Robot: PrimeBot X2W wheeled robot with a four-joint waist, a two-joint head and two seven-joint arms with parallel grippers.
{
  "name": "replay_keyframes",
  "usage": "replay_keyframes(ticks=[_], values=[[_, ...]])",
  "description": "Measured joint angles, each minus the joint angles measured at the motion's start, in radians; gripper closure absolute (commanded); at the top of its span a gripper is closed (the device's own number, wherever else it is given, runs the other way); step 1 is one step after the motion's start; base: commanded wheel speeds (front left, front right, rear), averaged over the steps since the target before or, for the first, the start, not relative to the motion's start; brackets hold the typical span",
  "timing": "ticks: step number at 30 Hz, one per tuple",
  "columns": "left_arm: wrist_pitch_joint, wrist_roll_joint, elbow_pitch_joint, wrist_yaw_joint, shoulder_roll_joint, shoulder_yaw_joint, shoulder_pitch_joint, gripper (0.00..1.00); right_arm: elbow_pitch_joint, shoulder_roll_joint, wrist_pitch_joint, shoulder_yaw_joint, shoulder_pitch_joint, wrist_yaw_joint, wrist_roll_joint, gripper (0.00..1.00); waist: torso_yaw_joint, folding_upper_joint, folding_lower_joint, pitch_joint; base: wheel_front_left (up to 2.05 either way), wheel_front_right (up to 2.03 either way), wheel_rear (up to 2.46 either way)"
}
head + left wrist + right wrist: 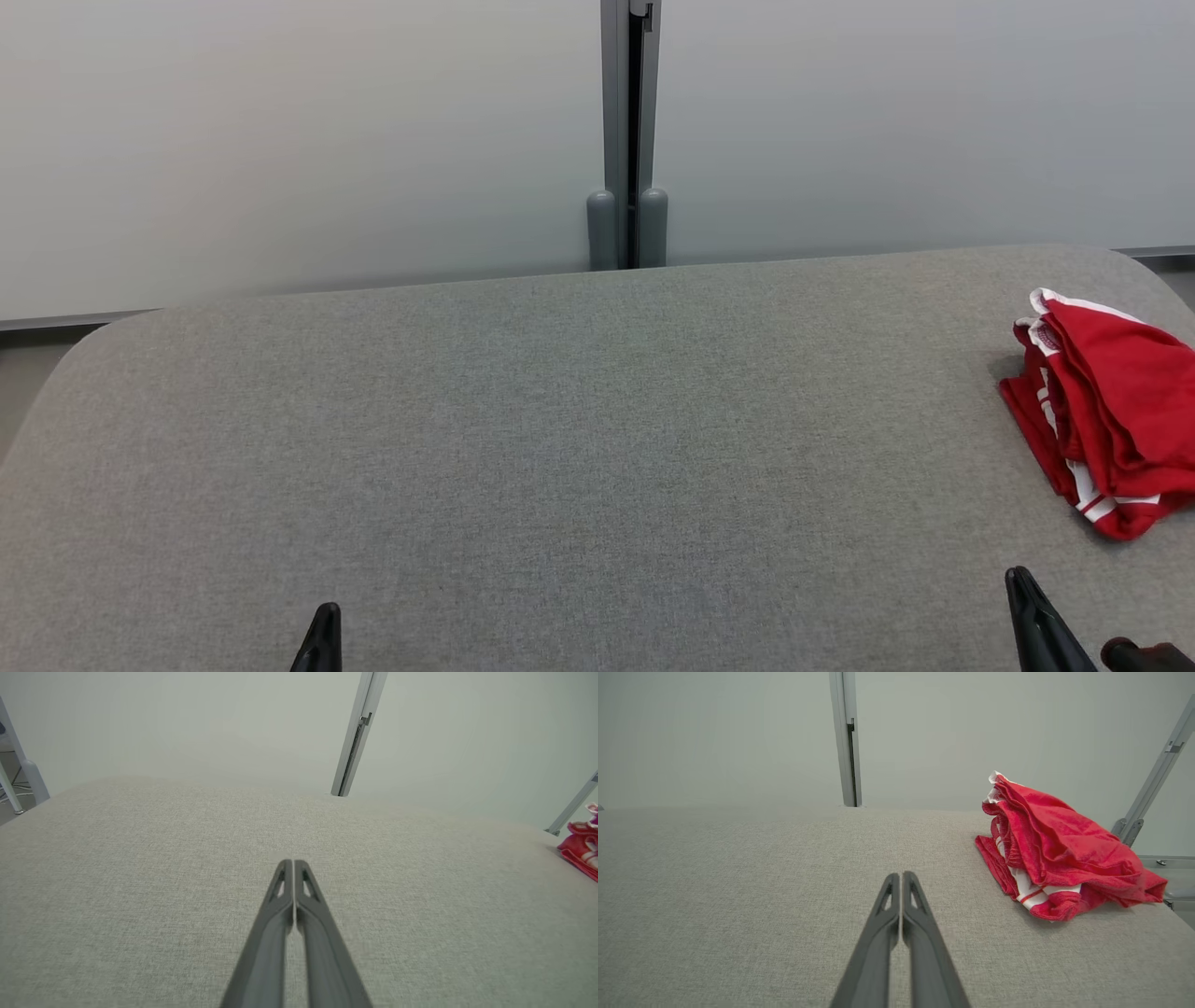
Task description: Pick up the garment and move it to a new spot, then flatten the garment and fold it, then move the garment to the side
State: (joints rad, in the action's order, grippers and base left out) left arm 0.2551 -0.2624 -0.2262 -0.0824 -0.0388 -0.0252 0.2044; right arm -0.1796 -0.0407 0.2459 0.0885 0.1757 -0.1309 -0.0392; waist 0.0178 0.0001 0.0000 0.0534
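The garment is a red cloth with white stripes, lying folded in a stack at the table's far right edge. It shows large in the right wrist view and as a sliver at the right border of the left wrist view. My left gripper sits low at the front left, its fingers pressed together over bare table. My right gripper is at the front right, a short way in front of the stack, fingers shut with nothing between them.
The grey fabric-covered table has rounded far corners. Behind it stands a pale partition wall with a grey post at its middle. A slanted metal strut stands beyond the table's right end.
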Motion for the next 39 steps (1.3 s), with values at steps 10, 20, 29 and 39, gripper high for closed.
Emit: replay_keyframes(ticks=[10, 20, 29, 39], values=[[-0.051, -0.179, -0.006, -0.005, 0.0, 0.015, -0.019, 1.0, -0.009, 0.0, -0.047, 0.004, -0.027, 0.0, -0.207, 1.0, -0.001, 0.0, 0.0, -0.005, 0.0, 0.0, 0.0], [-0.094, -0.341, -0.007, -0.008, -0.001, 0.032, -0.056, 1.0, -0.016, 0.0, -0.089, 0.004, -0.058, 0.0, -0.397, 1.0, -0.003, 0.0, 0.0, -0.009, 0.0, 0.0, 0.0], [-0.13, -0.473, -0.009, -0.013, -0.001, 0.045, -0.092, 1.0, -0.022, 0.0, -0.123, 0.005, -0.087, 0.0, -0.549, 1.0, -0.004, 0.0, 0.0, -0.013, 0.0, 0.0, 0.0], [-0.163, -0.591, -0.01, -0.018, -0.002, 0.058, -0.116, 1.0, -0.027, 0.0, -0.155, 0.007, -0.111, 0.0, -0.687, 1.0, -0.005, 0.0, 0.0, -0.017, 0.0, 0.0, 0.0]])
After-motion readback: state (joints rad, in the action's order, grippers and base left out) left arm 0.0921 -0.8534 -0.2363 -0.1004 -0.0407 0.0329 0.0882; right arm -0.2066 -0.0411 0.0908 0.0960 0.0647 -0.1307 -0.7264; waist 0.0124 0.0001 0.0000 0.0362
